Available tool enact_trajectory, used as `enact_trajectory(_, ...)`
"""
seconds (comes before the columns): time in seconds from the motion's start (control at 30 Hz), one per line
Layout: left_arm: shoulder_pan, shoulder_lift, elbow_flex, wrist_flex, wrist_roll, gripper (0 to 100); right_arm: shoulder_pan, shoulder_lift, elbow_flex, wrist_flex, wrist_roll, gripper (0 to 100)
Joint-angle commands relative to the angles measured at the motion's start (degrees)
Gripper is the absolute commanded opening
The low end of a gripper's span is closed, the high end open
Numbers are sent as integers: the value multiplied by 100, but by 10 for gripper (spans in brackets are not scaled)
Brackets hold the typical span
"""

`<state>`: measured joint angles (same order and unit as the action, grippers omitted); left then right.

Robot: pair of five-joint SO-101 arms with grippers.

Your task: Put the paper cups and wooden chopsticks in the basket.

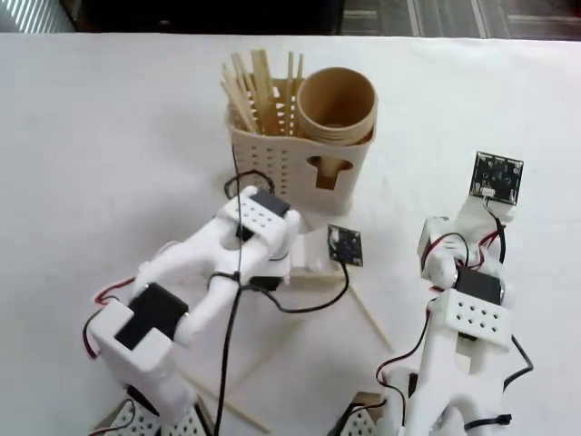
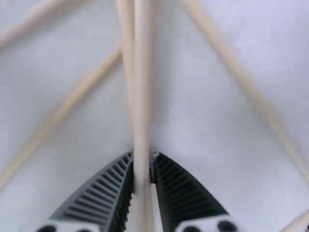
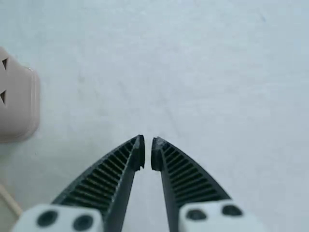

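Now the left gripper (image 2: 143,162) pinches 1 chopstick (image 2: 143,87) — perhaps 2 — next it needs lifting to the basket (image 1: 272,163); the right gripper (image 3: 147,153) sits pressed together, empty.

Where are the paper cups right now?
In the high view, the paper cups sit nested in the right side of the basket, beside the upright chopsticks.

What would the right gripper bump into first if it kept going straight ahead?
Probably just the bare white table. The right gripper points at it, and the basket sits off to one side.
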<state>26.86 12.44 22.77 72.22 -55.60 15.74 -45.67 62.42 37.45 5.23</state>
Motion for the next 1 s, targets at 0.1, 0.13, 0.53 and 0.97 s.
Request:
enact_trajectory(0.1, -541, -75, -818, 941, 62, 20, 57, -136, -149, -84, 9, 42)
enact_trajectory(0.13, -593, -84, -958, 1090, 62, 20, 57, -136, -149, -84, 9, 42)
enact_trajectory(0.53, -884, -1613, -1600, 2163, 114, 20, 57, -136, -149, -84, 9, 42)
enact_trajectory(0.97, -892, -3609, -1662, 2409, 545, 20, 57, -136, -149, -84, 9, 42)
